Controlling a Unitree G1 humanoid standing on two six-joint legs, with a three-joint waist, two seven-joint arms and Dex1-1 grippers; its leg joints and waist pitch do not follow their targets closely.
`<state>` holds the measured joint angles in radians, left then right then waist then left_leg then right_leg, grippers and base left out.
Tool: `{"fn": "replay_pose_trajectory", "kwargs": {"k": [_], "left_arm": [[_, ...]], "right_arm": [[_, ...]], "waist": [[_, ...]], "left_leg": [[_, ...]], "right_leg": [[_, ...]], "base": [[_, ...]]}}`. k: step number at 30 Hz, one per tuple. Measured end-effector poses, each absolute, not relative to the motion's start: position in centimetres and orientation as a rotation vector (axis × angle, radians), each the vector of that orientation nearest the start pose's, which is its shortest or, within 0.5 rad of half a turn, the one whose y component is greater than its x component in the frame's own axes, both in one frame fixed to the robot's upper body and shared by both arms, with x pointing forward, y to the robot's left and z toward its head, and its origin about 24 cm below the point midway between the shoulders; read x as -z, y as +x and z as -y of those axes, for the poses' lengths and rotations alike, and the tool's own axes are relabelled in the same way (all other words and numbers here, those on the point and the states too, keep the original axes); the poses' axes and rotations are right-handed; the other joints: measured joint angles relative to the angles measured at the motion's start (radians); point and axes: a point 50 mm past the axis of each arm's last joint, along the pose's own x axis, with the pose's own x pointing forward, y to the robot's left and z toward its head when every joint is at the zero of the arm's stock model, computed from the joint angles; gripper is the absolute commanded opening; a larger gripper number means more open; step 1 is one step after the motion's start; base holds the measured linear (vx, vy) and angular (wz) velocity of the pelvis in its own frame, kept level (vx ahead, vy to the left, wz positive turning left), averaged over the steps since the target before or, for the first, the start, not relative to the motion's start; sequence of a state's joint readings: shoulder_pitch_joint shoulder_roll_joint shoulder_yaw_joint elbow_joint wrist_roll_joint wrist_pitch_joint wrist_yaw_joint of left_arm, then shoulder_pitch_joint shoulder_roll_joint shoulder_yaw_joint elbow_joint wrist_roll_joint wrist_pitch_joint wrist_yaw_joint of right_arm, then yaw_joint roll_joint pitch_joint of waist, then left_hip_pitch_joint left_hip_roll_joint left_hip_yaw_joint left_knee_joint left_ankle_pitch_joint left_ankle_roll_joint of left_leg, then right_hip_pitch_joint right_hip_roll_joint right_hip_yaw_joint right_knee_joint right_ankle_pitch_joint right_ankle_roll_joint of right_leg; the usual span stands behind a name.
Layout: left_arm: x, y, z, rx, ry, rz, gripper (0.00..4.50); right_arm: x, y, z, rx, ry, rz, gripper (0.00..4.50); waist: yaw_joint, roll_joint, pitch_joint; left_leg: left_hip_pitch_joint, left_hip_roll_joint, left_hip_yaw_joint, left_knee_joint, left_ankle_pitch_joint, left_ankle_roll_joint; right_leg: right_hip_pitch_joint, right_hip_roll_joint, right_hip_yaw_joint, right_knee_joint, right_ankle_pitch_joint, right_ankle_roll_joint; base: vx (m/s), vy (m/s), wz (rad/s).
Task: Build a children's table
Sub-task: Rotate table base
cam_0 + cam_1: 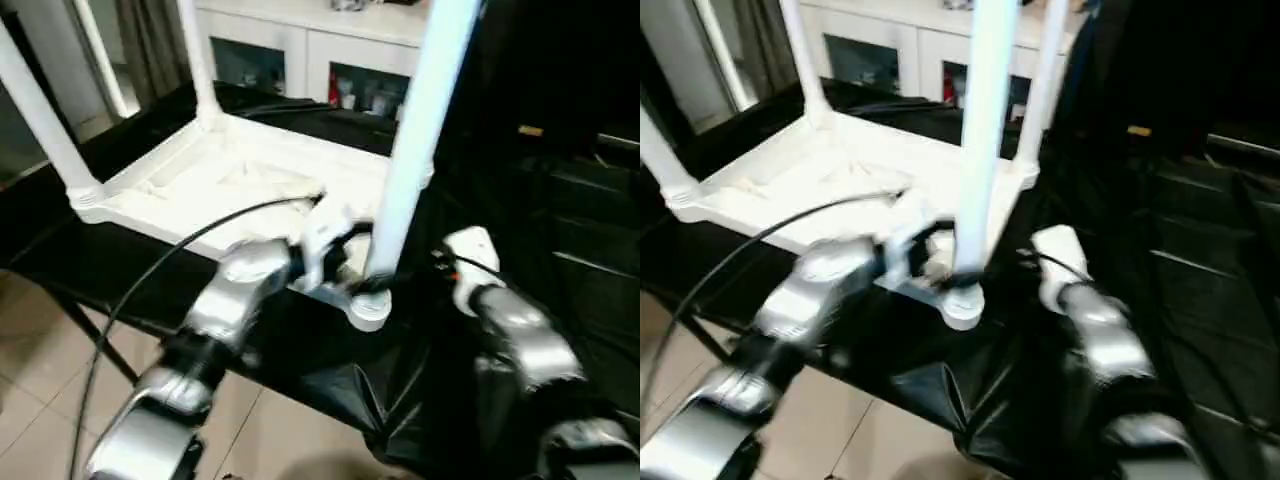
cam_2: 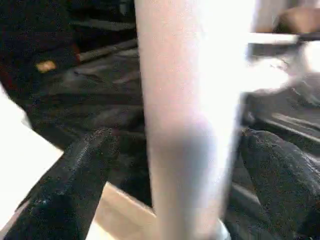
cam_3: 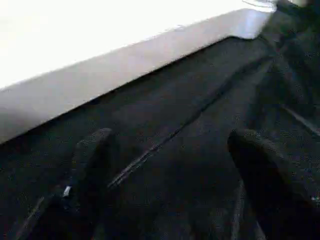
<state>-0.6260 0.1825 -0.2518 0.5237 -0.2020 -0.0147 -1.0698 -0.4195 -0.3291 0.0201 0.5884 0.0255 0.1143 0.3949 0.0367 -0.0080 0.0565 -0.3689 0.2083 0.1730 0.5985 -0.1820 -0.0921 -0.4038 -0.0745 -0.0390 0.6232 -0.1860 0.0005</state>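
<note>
The white table top [image 1: 230, 180] lies upside down on a black-covered bench. Legs stand in its corner sockets: one at the far left [image 1: 40, 110], one at the back [image 1: 197, 60], another at the back right [image 1: 1040, 80]. The nearest leg [image 1: 410, 130] rises from the near right socket [image 1: 365, 305]. My left gripper [image 1: 365, 262] is down at this leg's base. In the left wrist view the leg [image 2: 190, 100] stands between its spread fingers [image 2: 80, 170], with a gap on one side. My right gripper [image 3: 170, 145] hovers open over the black cloth, just right of that corner, holding nothing.
A white cabinet with glass doors [image 1: 330, 50] stands behind the bench. Black cloth [image 1: 300, 350] hangs over the bench's front edge, with tiled floor [image 1: 40, 400] below. A black cable [image 1: 150, 275] arcs over my left forearm. Dark folds of cloth lie to the right.
</note>
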Motion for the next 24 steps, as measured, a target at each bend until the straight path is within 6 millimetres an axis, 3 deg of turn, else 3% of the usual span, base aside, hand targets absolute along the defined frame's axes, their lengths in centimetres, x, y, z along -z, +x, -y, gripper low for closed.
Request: {"fn": "replay_pose_trajectory", "kwargs": {"k": [6,11,12,24], "left_arm": [[-8.1,32.3,-9.4,1.385,0.214,-0.092,4.45],[-7.6,33.5,-11.9,1.343,0.438,-0.182,4.45],[-7.6,33.9,-12.1,1.329,0.489,-0.194,4.28],[-6.9,35.0,-12.2,1.350,0.677,-0.288,3.37]], "right_arm": [[-3.8,30.8,21.7,-0.467,-0.310,-0.309,3.92],[-4.6,29.0,22.5,-0.613,-0.361,-0.323,3.92],[-4.8,28.6,22.5,-0.658,-0.370,-0.333,3.92],[-6.2,26.7,21.3,-0.843,-0.412,-0.349,3.92]], "waist": [[0.004,0.005,0.000],[0.004,0.006,0.000],[0.004,0.006,0.000],[0.007,0.007,-0.001]], "left_leg": [[0.001,0.000,0.000,0.000,0.000,0.001],[0.001,0.000,-0.001,-0.001,0.000,0.000],[0.000,0.000,-0.001,-0.001,0.000,0.000],[-0.002,0.000,0.000,-0.001,-0.001,0.002]], "right_leg": [[0.001,-0.001,0.000,-0.001,0.000,0.000],[0.001,-0.001,0.000,-0.001,0.000,0.001],[0.001,-0.001,0.000,-0.002,0.000,0.001],[0.002,-0.001,0.000,-0.009,0.001,0.001]], "base": [[0.000,0.000,0.00],[0.000,0.000,0.00],[0.000,0.000,0.00],[0.000,0.000,0.00]]}}
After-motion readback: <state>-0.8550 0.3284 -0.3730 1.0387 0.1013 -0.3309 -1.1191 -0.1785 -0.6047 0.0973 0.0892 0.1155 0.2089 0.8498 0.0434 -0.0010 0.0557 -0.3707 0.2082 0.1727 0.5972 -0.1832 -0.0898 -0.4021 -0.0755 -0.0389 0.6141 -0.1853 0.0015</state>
